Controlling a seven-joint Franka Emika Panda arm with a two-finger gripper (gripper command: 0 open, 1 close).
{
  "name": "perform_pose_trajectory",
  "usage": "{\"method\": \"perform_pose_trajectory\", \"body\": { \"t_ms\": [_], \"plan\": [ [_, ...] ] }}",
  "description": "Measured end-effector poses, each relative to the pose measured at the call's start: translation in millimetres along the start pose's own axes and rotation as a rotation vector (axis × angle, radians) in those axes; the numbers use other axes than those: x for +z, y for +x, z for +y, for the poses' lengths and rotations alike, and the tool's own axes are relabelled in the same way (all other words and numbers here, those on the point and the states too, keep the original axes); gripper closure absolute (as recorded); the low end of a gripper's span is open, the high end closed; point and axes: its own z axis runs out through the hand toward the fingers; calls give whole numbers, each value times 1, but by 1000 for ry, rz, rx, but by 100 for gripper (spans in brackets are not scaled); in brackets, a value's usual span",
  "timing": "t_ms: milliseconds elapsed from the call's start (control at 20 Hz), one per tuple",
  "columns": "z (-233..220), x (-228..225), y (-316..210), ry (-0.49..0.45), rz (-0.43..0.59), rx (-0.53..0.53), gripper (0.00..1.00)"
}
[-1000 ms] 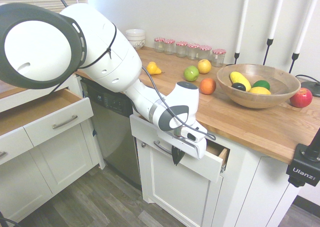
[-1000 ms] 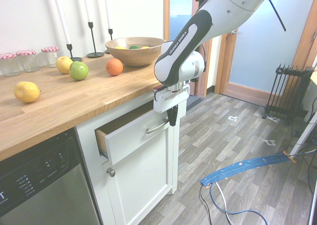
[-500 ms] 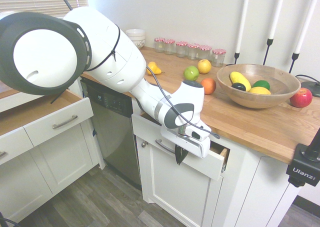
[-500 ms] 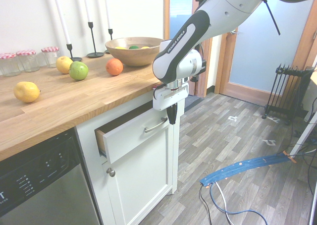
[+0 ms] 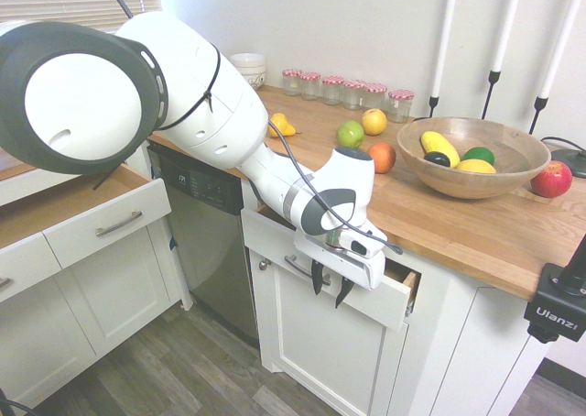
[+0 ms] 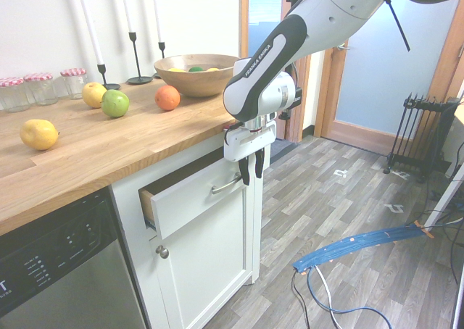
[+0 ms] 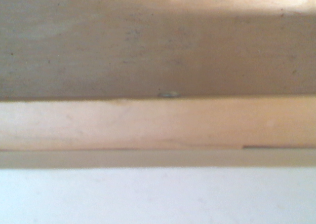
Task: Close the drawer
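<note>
Claw [image 5: 330,288] pointing down, fingers [image 6: 241,175] spread partway, empty, nothing gripped. Drawer [image 5: 366,297] partly pulled out under the wooden countertop [image 5: 458,219], white front right behind the fingertips, silver handle [image 6: 226,186] just beside them. Plywood drawer inside [image 7: 158,51] directly below in wrist view. Fruit bowl [image 5: 472,155] up on counter, well apart.

I hold my white jointed robot arm [image 5: 220,123] stretched out and bent downward at the wrist. Its black two-finger gripper [image 5: 329,282] [image 6: 249,168] points straight down, fingers [image 5: 317,278] parted with a clear gap, gripping nothing.
</note>
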Motion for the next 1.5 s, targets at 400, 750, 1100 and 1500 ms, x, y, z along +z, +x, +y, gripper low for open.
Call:
{"method": "perform_pose_trajectory", "body": {
  "t_ms": [400,750,1100,1500],
  "plan": [
    [-1,-4,-4,6,11,-3,0],
    [18,-15,-54,14,32,-5,0],
    [49,-34,-123,9,52,2,0],
    [68,-63,-159,28,79,-4,0]
  ]
}}
